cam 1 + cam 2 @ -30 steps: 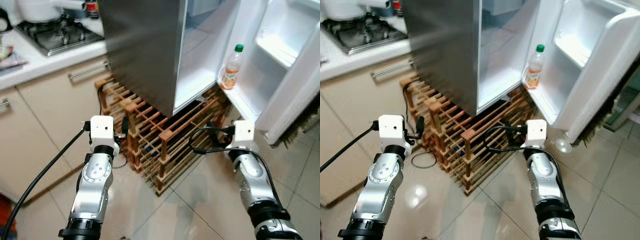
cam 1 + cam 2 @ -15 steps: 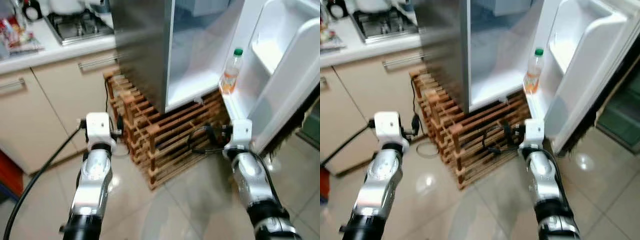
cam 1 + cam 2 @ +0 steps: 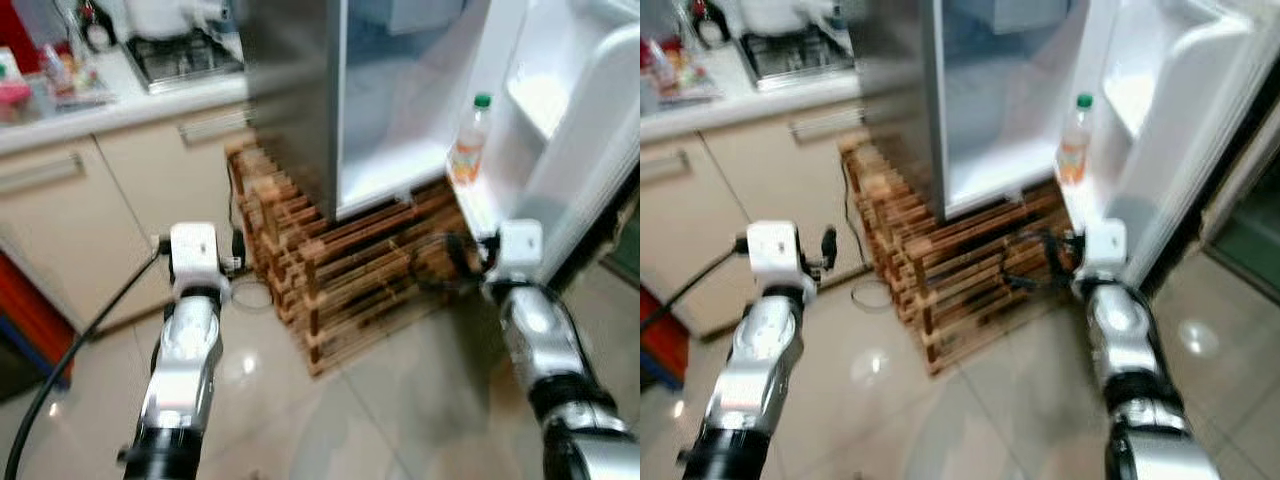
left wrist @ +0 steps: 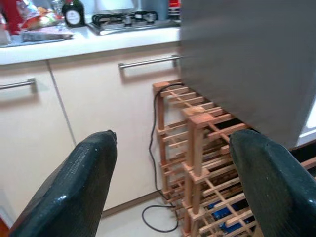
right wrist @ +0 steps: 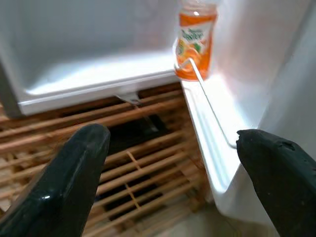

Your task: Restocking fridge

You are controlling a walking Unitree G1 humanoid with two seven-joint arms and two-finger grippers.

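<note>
Both head views are softly smeared by motion blur, worst on the wooden rack (image 3: 340, 270) and the counter (image 3: 90, 95) at upper left. The open fridge door (image 3: 570, 110) glares almost pure white, and pale reflections shine on the tiled floor (image 3: 970, 420). The 2 wrist views are sharper, though their near black fingers (image 4: 74, 192) sit out of focus.

A home kitchen: gas hob (image 3: 185, 55), cabinets (image 3: 60, 230), open fridge (image 3: 400, 90).
</note>
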